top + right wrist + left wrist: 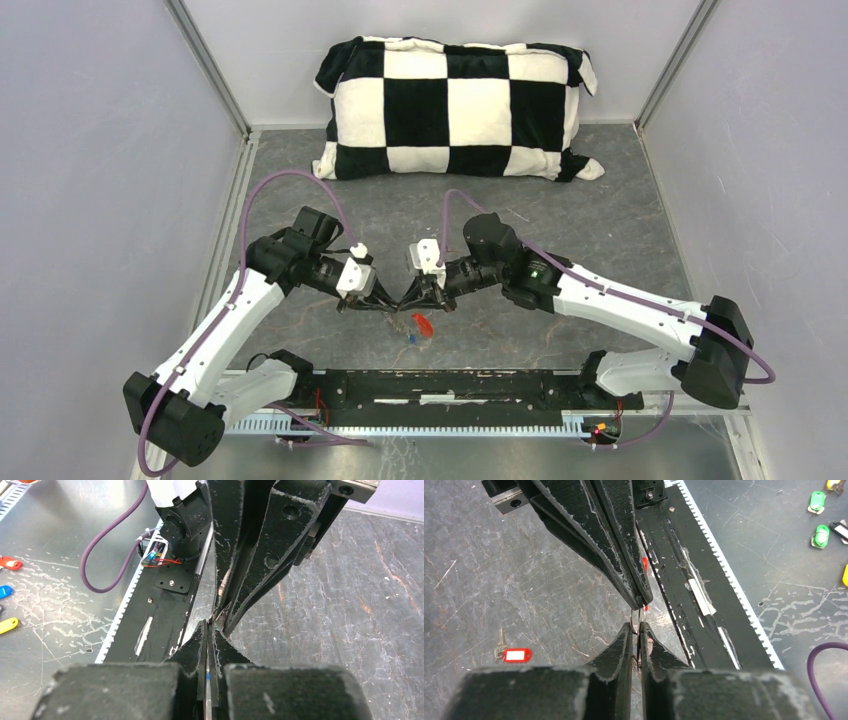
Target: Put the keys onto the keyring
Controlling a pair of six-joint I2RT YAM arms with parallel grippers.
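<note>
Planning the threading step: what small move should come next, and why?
Probably twist the right gripper slightly to work the keyring coil open. Both grippers are shut, tips meeting at the keyring, which the left gripper pinches. A red-tagged key lies untouched.

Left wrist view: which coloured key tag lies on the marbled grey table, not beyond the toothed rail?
The red tag with a white label; the green tags and the yellow one lie beyond that rail.

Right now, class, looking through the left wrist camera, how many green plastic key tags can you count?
2. One green plastic key tag lies at the upper right; the second lies just below it in the picture. Others may lie outside the frame.
</note>
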